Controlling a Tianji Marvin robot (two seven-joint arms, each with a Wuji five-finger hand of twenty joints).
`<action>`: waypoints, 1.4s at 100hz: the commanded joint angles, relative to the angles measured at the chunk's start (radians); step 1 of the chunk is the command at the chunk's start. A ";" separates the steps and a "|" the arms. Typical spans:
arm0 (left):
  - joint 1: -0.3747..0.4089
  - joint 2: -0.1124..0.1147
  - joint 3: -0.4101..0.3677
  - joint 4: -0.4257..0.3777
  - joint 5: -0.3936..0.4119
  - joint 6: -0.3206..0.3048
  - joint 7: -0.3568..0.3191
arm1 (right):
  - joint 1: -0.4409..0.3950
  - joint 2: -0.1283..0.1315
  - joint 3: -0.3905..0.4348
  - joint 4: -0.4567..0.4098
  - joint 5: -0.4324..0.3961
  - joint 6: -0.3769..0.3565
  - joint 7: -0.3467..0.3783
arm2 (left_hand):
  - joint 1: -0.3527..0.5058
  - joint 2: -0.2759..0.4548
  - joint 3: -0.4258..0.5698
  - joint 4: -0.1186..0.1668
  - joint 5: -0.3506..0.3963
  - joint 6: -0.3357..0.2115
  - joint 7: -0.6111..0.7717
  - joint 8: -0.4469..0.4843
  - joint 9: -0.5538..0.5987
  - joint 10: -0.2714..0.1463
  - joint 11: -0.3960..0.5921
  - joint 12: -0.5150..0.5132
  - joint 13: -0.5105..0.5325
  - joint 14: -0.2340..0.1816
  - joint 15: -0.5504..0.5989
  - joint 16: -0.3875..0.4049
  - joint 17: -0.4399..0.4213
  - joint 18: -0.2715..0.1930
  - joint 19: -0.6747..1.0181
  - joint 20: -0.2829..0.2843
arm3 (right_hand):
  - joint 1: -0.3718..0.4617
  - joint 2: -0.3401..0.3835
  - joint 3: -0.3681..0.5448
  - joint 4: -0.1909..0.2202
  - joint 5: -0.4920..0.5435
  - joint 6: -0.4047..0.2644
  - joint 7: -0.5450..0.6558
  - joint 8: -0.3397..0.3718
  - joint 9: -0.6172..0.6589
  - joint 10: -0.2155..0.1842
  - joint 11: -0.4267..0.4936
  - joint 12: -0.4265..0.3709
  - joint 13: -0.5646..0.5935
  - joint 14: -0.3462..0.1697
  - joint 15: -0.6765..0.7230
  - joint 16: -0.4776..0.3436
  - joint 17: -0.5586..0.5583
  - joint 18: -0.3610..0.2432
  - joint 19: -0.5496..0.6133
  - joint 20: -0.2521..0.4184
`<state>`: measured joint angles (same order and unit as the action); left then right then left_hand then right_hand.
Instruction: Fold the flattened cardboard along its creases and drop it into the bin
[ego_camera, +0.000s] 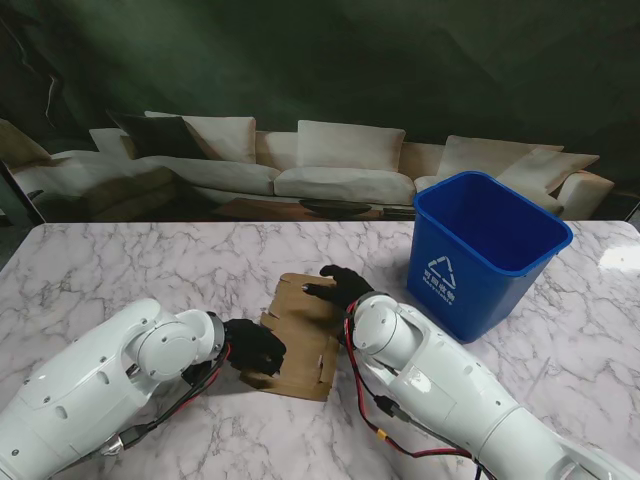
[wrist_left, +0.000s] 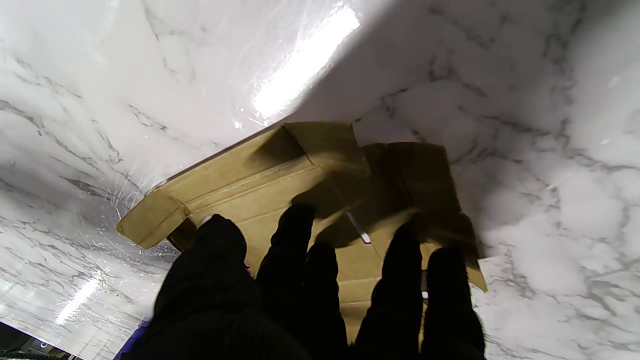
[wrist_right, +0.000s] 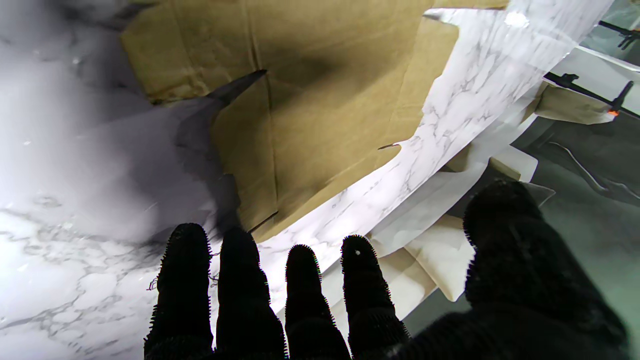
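Note:
The brown flattened cardboard (ego_camera: 305, 340) lies on the marble table (ego_camera: 140, 265) between my two arms, its small flaps sticking out along the edges. My left hand (ego_camera: 255, 345), in a black glove, rests on its left edge. In the left wrist view the fingers (wrist_left: 300, 235) lie spread on the cardboard (wrist_left: 260, 185), and a side flap stands bent up. My right hand (ego_camera: 340, 287) hovers open at the sheet's far right corner. In the right wrist view its fingers (wrist_right: 300, 280) are straight and apart, just off the cardboard (wrist_right: 325, 100), holding nothing.
A blue bin (ego_camera: 450, 280) with a white recycling mark stands open to the right of the cardboard, close to my right forearm. Behind the table's far edge hangs a backdrop picturing a sofa (ego_camera: 330, 165).

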<state>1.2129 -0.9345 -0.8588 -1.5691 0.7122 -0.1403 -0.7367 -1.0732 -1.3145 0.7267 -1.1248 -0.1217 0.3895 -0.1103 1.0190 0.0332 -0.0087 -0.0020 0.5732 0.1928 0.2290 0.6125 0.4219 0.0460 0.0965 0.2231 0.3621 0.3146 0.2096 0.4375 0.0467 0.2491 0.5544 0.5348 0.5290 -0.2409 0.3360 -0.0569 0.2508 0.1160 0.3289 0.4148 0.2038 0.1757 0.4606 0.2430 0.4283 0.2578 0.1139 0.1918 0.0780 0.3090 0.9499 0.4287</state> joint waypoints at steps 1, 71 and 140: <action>0.030 0.004 0.030 0.047 -0.003 0.004 -0.042 | -0.002 -0.009 -0.005 0.014 0.017 -0.020 0.018 | 0.039 0.008 -0.020 -0.021 0.006 -0.073 -0.011 -0.016 -0.018 0.009 -0.001 -0.006 0.020 -0.158 -0.054 -0.051 -0.002 -0.010 0.010 0.019 | 0.008 0.034 -0.025 0.023 -0.015 0.015 0.005 -0.009 -0.034 0.004 -0.024 -0.008 0.049 0.006 0.020 0.007 0.026 0.028 -0.005 -0.027; 0.013 0.007 0.052 0.056 -0.009 0.007 -0.048 | -0.022 -0.026 0.034 0.018 0.122 -0.072 0.001 | 0.043 0.007 -0.019 -0.021 0.007 -0.074 -0.009 -0.015 -0.019 0.008 0.001 -0.005 0.021 -0.157 -0.051 -0.048 -0.002 -0.011 0.021 0.020 | -0.012 0.002 0.039 0.013 -0.049 -0.011 0.012 -0.021 -0.018 0.065 -0.027 -0.011 0.424 -0.082 0.552 0.241 0.215 0.049 0.232 0.096; 0.000 0.008 0.072 0.065 -0.013 0.009 -0.049 | -0.040 -0.018 0.069 0.009 0.153 -0.163 -0.007 | 0.045 0.007 -0.019 -0.020 0.009 -0.072 -0.007 -0.015 -0.018 0.009 0.003 -0.005 0.023 -0.156 -0.048 -0.046 -0.003 -0.012 0.030 0.020 | -0.117 -0.198 0.190 -0.019 -0.074 0.024 -0.141 0.048 0.437 -0.160 0.640 0.453 0.538 -0.178 1.021 0.376 0.255 0.047 0.301 0.165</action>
<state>1.1778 -0.9280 -0.8196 -1.5604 0.6998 -0.1364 -0.7463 -1.1095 -1.3313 0.7959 -1.1034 0.0380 0.2269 -0.1219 1.0192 0.0332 -0.0087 -0.0020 0.5661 0.1959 0.2542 0.6268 0.4122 0.0544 0.0990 0.2288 0.3627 0.3274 0.2224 0.4384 0.0467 0.2490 0.5574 0.5364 0.4142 -0.3808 0.4985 -0.0558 0.1490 0.1519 0.0765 0.4557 0.5793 0.0706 1.0179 0.6099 0.9268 0.1265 1.0991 0.5352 0.3272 0.3400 1.2186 0.5748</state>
